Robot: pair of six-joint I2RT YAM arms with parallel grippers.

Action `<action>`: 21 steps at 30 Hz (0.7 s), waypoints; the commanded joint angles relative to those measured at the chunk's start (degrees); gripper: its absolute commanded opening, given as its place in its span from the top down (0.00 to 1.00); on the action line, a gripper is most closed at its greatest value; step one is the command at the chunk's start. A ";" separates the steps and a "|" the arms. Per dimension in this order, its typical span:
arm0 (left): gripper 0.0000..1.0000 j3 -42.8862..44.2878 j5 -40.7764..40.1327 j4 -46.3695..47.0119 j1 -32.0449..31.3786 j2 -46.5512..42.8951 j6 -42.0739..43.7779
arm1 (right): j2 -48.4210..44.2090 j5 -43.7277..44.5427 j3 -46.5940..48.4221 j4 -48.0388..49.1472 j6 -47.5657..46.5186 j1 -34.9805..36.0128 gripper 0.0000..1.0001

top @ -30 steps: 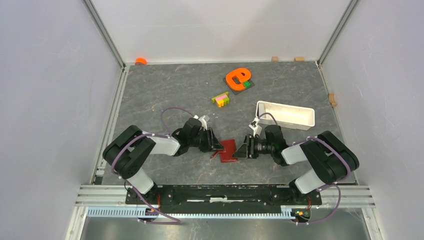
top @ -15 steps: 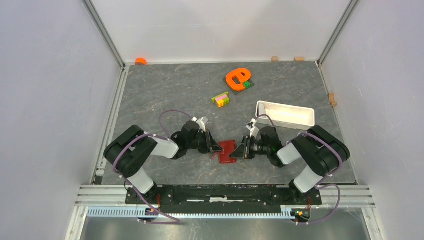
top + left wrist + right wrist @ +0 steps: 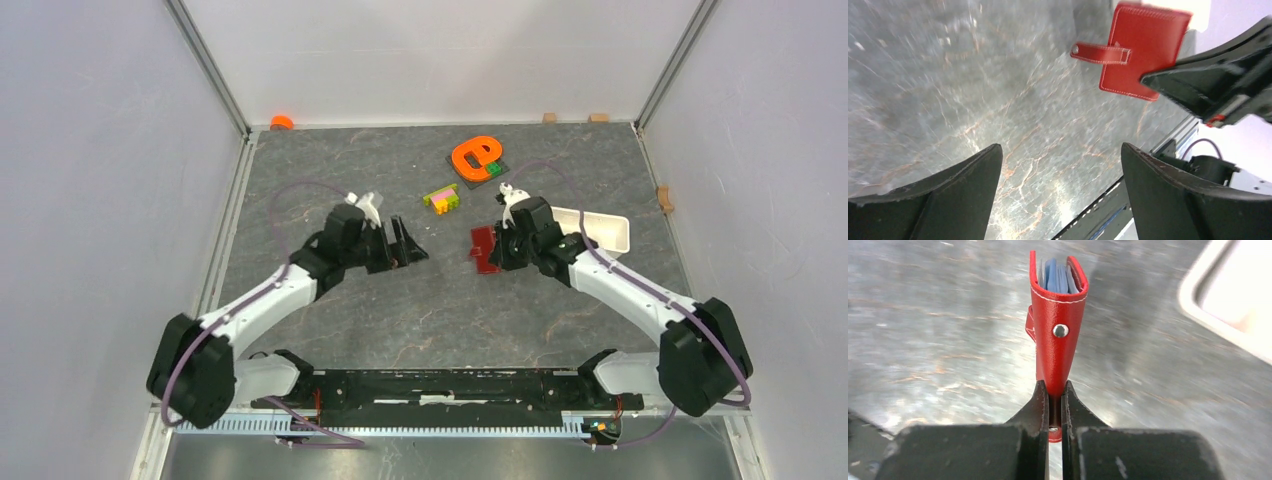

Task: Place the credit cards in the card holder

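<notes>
Right now the right gripper (image 3: 1055, 392) is pinching the near edge of the red card holder (image 3: 1058, 305), with its fingers pressing together on the leather. The card holder is standing on edge in that grip, folded nearly shut, with blue sleeves (image 3: 1057, 277) showing at its far end and a metal stud (image 3: 1060, 330) facing the wrist camera. From above, it is sitting over the grey table (image 3: 400, 310), just left of the white tray (image 3: 600, 232) and nearer the arms than the toy bricks (image 3: 441, 198). Its strap (image 3: 1100, 52) is sticking out unfastened. The left gripper (image 3: 405, 245) is hovering to the left, apart from the card holder, with fingers spread wide and gripping nothing.
</notes>
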 commanded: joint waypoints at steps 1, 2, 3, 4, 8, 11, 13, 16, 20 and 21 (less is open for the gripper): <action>0.04 10.73 0.17 -20.12 3.23 -6.34 12.99 | -3.26 19.84 8.78 -30.13 -10.44 0.02 1.00; 0.04 12.69 0.75 -23.53 3.77 -6.70 14.74 | -3.56 21.65 10.28 -32.88 -10.39 0.19 1.00; 0.03 14.71 1.45 -25.93 4.05 -6.93 16.65 | -3.68 23.44 11.99 -35.66 -10.27 0.60 1.00; 0.03 16.16 1.93 -28.35 4.23 -7.22 18.16 | -3.69 24.89 13.29 -37.80 -9.92 1.16 1.00; 0.00 18.87 0.12 -32.73 4.94 -8.71 23.21 | 0.50 32.33 17.70 -47.33 -6.18 6.61 1.00; 0.00 18.59 -1.31 -33.21 5.73 -8.81 24.85 | 5.27 36.19 18.73 -50.56 -2.21 11.11 1.00; 0.00 17.94 -1.20 -32.64 6.01 -8.73 24.81 | 8.13 36.51 18.85 -50.21 -0.05 13.51 1.00; 0.00 16.84 -0.51 -31.20 6.22 -8.79 24.22 | 12.70 36.33 19.62 -48.52 3.06 16.71 1.00; 0.00 16.23 -1.17 -30.87 6.63 -9.01 24.26 | 19.57 37.46 24.22 -48.21 6.59 21.81 0.98; 0.00 16.01 -1.38 -30.87 6.74 -9.07 24.26 | 21.22 36.46 24.95 -47.49 6.76 23.06 0.94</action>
